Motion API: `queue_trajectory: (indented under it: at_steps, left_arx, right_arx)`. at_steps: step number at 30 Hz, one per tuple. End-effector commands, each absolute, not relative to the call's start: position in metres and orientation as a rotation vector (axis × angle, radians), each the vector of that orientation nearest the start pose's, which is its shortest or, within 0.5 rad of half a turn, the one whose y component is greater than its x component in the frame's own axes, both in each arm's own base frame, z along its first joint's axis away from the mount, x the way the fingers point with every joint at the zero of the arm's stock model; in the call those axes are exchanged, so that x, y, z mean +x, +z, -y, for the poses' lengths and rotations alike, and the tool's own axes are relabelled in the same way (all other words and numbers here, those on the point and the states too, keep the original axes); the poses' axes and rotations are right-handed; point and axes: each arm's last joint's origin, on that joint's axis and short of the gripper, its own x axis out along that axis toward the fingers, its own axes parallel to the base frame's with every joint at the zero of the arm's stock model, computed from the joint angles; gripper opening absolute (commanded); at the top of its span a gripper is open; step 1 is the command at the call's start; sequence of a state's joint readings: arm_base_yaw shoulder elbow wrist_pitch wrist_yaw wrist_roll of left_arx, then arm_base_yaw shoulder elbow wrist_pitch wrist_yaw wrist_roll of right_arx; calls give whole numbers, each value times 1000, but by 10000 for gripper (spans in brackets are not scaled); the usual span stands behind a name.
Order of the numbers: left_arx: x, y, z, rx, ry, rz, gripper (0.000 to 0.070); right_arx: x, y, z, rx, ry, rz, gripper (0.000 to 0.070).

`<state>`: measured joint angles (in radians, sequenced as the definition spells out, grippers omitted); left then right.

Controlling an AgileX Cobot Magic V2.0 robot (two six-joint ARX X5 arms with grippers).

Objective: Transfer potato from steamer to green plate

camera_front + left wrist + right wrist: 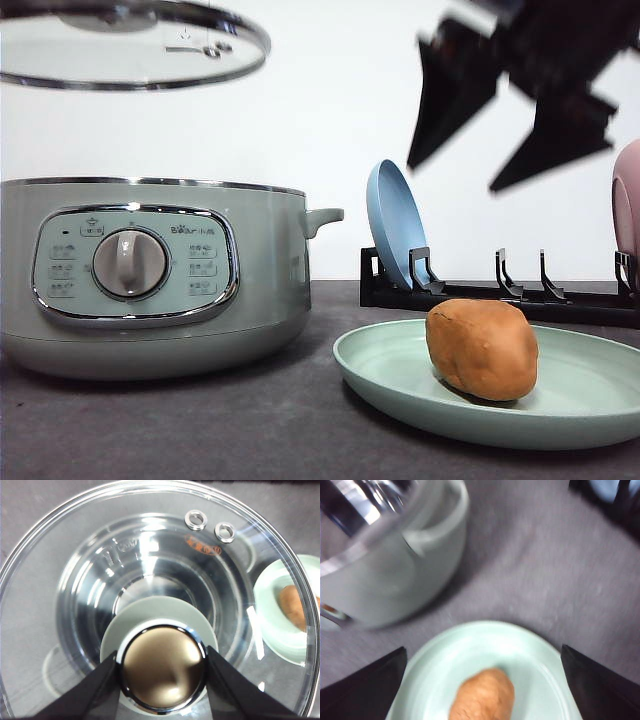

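The steamer stands open on the dark table, its glass lid held high above it by the left gripper, jaws pinching the lid's knob. Beside the steamer lies the green plate, carrying the potato. Above the plate hangs the right gripper, jaws spread wide and empty

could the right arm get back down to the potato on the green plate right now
Probably yes: the right gripper hangs open above the potato, which lies uncovered on the green plate, with nothing between them.
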<state>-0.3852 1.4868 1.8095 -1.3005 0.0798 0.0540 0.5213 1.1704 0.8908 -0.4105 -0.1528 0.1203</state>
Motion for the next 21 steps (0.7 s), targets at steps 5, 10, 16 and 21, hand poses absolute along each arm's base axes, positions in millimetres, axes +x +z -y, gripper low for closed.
queue_trajectory:
  at_steps: [5,10,16,21]
  left_arx:
    - [272,407,119,214,-475,-975,0]
    - [289,393,126,219,-475,-1004,0]
    - [303,380,132,224,-473,-1035,0]
    - [310,370,136,233,-475,-1064,0]
  right_arx:
    - [195,321,-117,-34,593,-594,625]
    - [183,344,-109,-40,595,-522,625]
    - [173,352,-104,-39,597,-496,625]
    - [173,353,-103,-39,589,-493,625]
